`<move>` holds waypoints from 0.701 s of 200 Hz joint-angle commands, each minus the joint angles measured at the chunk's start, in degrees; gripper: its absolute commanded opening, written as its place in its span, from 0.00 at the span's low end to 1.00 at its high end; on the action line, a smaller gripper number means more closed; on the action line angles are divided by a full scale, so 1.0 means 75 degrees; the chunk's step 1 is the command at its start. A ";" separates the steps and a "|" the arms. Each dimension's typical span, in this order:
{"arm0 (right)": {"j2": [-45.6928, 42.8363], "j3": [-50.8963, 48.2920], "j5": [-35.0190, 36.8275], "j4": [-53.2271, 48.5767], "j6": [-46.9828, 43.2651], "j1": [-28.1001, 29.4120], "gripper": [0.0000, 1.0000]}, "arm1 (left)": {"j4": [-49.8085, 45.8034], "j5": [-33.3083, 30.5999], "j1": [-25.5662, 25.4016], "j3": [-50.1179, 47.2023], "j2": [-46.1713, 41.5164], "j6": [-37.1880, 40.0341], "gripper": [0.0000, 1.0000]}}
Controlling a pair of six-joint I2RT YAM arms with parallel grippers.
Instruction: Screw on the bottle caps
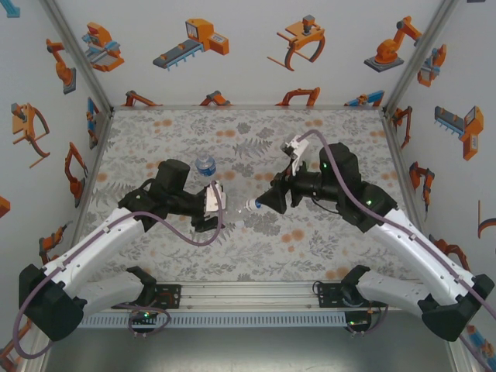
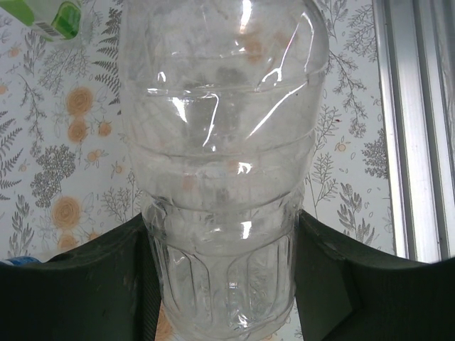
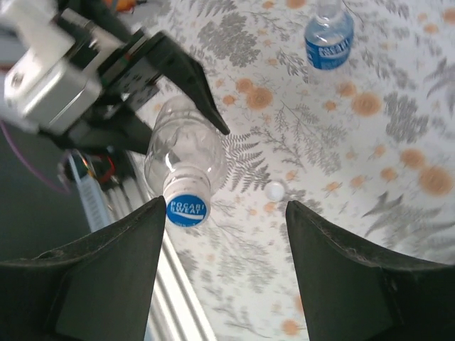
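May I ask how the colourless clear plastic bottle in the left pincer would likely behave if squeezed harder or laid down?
The colourless clear plastic bottle looks empty, so probably light. Its thin ribbed walls would likely dent under a firmer left pincer squeeze. Being round, it could roll if laid down.

The table [image 1: 256, 132] before me wears a cloth of grey ferns and orange blossoms; white walls [image 1: 248, 62] stand on three sides, printed with orange robot-arm drawings; bare aluminium posts [image 1: 77, 53] run up the back corners; a metal rail [image 1: 248, 292] edges the near side; the light is bright and even.
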 commanded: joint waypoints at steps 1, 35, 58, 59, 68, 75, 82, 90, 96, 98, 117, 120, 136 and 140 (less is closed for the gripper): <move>-0.0103 0.0278 -0.1433 -0.0156 -0.2732 -0.0014 0.60 | -0.0157 0.0518 -0.0012 0.0160 -0.0091 0.0282 0.00; -0.0336 -0.0608 -0.2097 0.0810 -0.3931 0.0010 0.58 | -0.0259 0.0602 -0.0019 0.0186 -0.0097 0.0357 0.00; -0.0273 -0.0684 -0.2277 0.0772 -0.4202 0.0022 0.58 | -0.0290 0.0599 -0.0019 0.0174 -0.0128 0.0358 0.00; -0.0265 -0.0681 -0.2284 0.0769 -0.4202 0.0022 0.58 | -0.0284 0.0599 -0.0019 0.0174 -0.0122 0.0359 0.00; -0.0216 -0.0709 -0.2339 0.0754 -0.4202 0.0051 0.58 | -0.0302 0.0599 -0.0012 0.0173 -0.0126 0.0364 0.00; -0.0196 -0.0722 -0.2409 0.0753 -0.4202 0.0074 0.58 | -0.0302 0.0601 -0.0018 0.0174 -0.0130 0.0371 0.00; -0.0172 -0.0765 -0.2443 0.0803 -0.4202 0.0100 0.58 | -0.0313 0.0591 -0.0008 0.0174 -0.0123 0.0370 0.00; -0.0164 -0.0811 -0.2415 0.0882 -0.4193 0.0140 0.57 | -0.0313 0.0579 -0.0009 0.0187 -0.0120 0.0365 0.00; -0.0163 -0.0839 -0.2378 0.0936 -0.4196 0.0189 0.56 | -0.0320 0.0575 -0.0018 0.0186 -0.0119 0.0370 0.00; -0.0169 -0.0850 -0.2360 0.0949 -0.4191 0.0201 0.56 | -0.0324 0.0581 -0.0016 0.0186 -0.0123 0.0371 0.00; -0.0130 -0.0934 -0.2234 0.1143 -0.4112 0.0278 0.53 | -0.0333 0.0580 -0.0016 0.0198 -0.0110 0.0369 0.00; -0.0122 -0.0951 -0.2217 0.1183 -0.4094 0.0278 0.53 | -0.0336 0.0581 -0.0011 0.0198 -0.0098 0.0353 0.00; -0.0085 -0.0994 -0.2175 0.1282 -0.4038 0.0313 0.51 | -0.0356 0.0576 -0.0010 0.0209 -0.0101 0.0359 0.00; -0.0079 -0.0994 -0.2164 0.1295 -0.4032 0.0315 0.50 | -0.0360 0.0582 -0.0011 0.0209 -0.0099 0.0352 0.00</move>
